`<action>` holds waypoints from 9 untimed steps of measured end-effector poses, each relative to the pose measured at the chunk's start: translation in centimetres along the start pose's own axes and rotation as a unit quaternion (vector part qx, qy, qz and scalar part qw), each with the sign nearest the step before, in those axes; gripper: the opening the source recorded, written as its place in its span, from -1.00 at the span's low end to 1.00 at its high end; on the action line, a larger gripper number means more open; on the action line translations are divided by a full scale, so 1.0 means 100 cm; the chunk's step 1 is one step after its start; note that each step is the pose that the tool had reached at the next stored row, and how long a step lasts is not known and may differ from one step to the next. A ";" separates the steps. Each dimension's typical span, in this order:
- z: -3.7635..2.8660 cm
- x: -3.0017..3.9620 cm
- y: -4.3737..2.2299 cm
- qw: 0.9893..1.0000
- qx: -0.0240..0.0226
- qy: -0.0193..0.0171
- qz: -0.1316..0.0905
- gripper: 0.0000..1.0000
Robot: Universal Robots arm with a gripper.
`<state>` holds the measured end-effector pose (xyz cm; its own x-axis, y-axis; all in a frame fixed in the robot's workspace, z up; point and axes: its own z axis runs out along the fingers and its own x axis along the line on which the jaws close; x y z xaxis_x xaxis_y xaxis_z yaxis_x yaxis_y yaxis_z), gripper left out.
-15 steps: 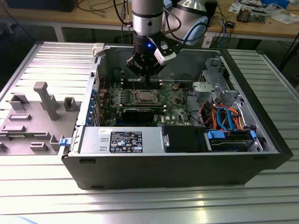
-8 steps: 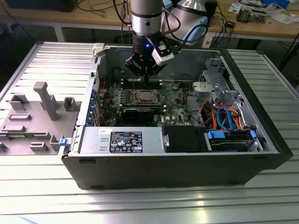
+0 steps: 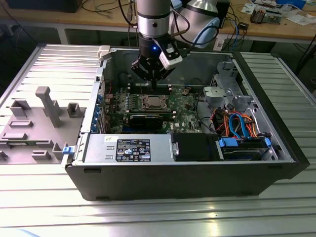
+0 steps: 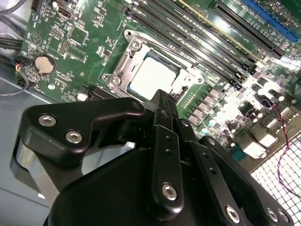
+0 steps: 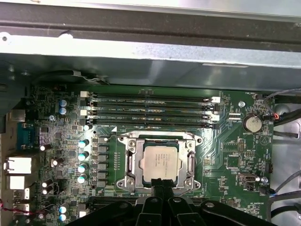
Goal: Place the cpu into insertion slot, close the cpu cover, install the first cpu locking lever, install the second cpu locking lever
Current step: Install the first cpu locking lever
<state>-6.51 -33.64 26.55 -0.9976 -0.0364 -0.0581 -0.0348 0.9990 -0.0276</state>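
The cpu (image 5: 160,162) lies flat in the insertion slot (image 5: 123,181) on the green motherboard, its silver top showing through the window of the cpu cover (image 5: 133,162), which is folded down over it. In the second wrist view the cpu (image 4: 151,77) shines pale inside the cover (image 4: 123,63). My gripper (image 5: 160,187) hangs just above one edge of the socket frame, shut and holding nothing; its black fingers (image 4: 163,106) press together. In the exterior view the gripper (image 3: 153,83) sits a little above and behind the cpu (image 3: 154,102).
Several long memory slots (image 5: 150,113) run beside the socket toward the case wall (image 5: 150,56). A coin battery (image 5: 253,123) and loose cables (image 3: 237,123) lie at the exterior view's right. The power supply (image 3: 128,148) and a drive bay (image 3: 244,148) fill the case front.
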 end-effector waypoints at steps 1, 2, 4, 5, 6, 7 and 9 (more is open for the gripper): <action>-0.0001 0.0012 0.0000 1.000 0.000 0.000 0.000 -0.79; -0.0002 0.0025 0.0001 1.000 0.000 0.000 0.000 -0.79; -0.0004 0.0073 0.0003 1.000 0.000 0.000 0.002 -0.79; -0.0005 0.0096 0.0005 1.000 0.000 0.000 0.006 -0.79; -0.0006 0.0102 0.0006 1.000 0.001 0.000 0.009 -0.79; -0.0006 0.0105 0.0007 1.000 0.001 0.000 0.012 -0.79; -0.0004 0.0119 0.0007 1.000 0.001 0.001 0.014 -0.79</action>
<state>-7.70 -33.61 26.51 -0.9983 -0.0081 -0.0574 -0.0065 0.9996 -0.0275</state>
